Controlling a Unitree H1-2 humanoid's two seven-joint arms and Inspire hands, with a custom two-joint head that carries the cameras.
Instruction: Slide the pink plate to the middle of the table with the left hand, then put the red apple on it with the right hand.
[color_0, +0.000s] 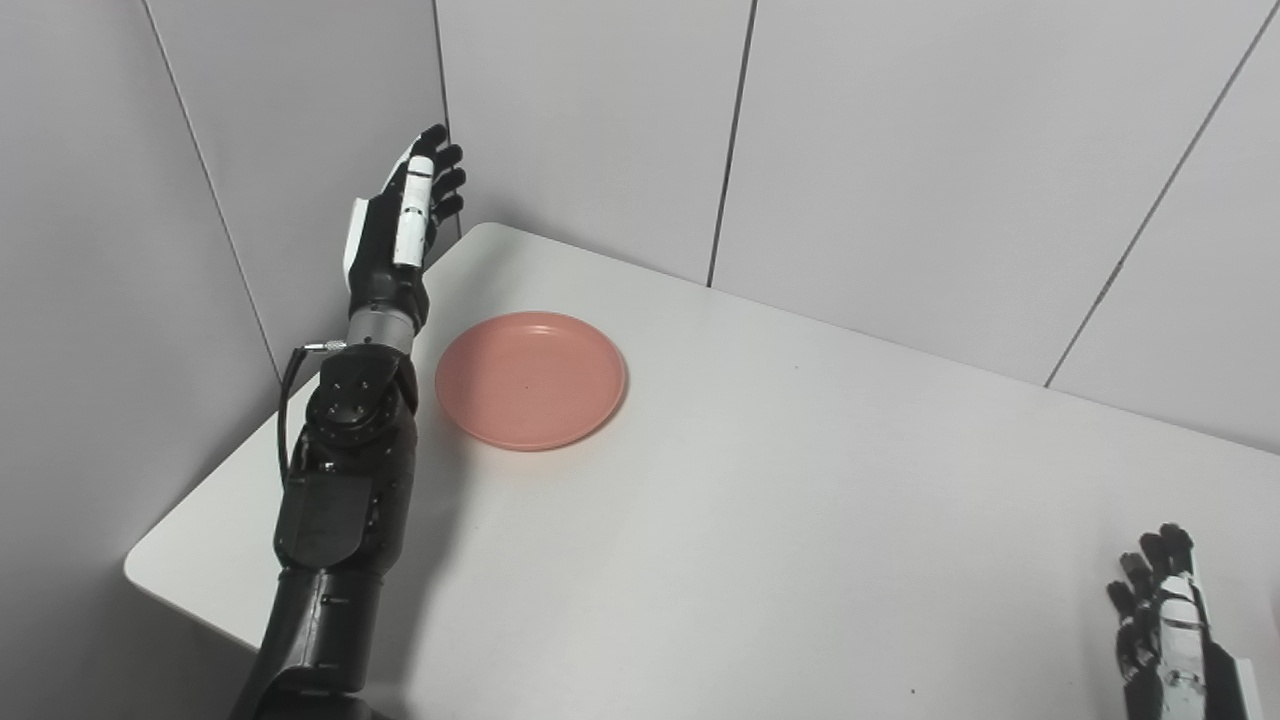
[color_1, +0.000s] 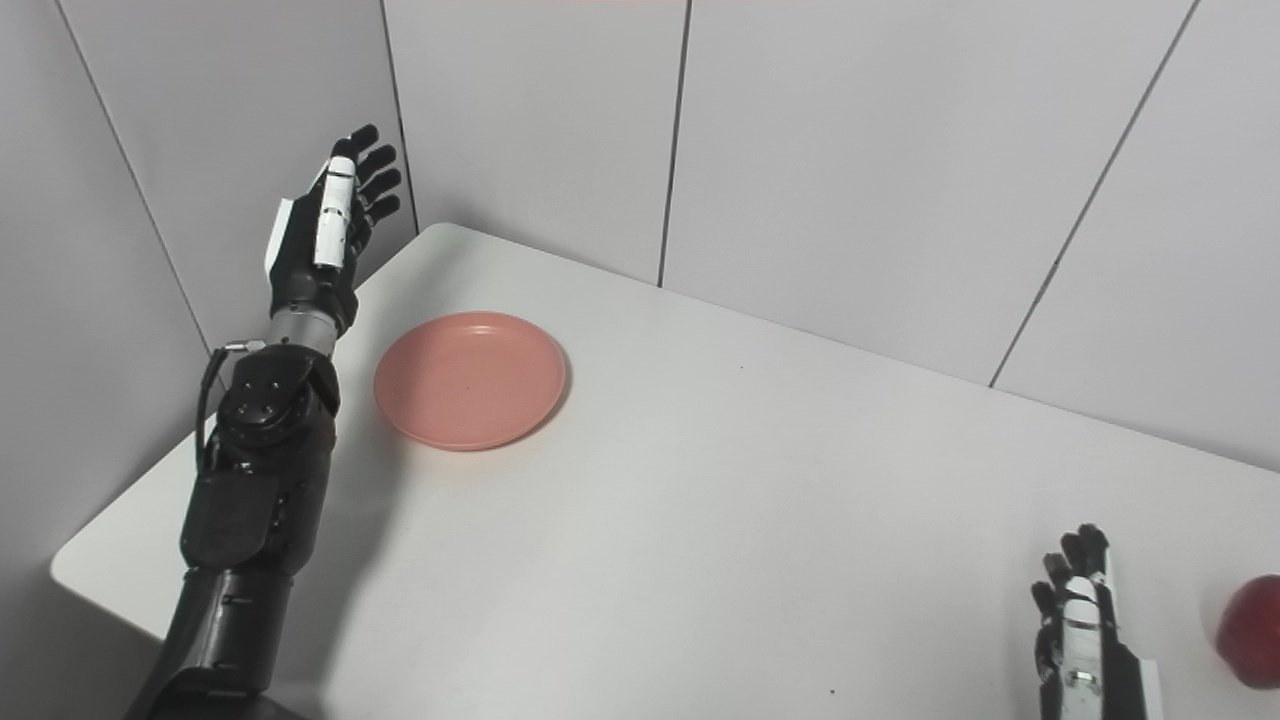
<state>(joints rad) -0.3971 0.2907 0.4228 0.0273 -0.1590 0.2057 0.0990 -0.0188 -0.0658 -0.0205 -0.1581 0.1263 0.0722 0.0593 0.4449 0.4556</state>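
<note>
Right eye view: my left hand (color_1: 325, 225), open, is raised beyond the plate (color_1: 470, 380) for a sideways push; right hand (color_1: 1085, 620), open, waits beside the apple (color_1: 1250, 630).

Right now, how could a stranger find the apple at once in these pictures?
Start at the white table and go to its right edge. There, just right of the right hand, sits the red apple, cut off by the frame. It is the only dark red, round thing.

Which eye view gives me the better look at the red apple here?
The right eye view: the red apple shows at the frame's right edge, partly cut off, just right of the right hand. In the left eye view it is practically out of frame; nothing usable.
</note>
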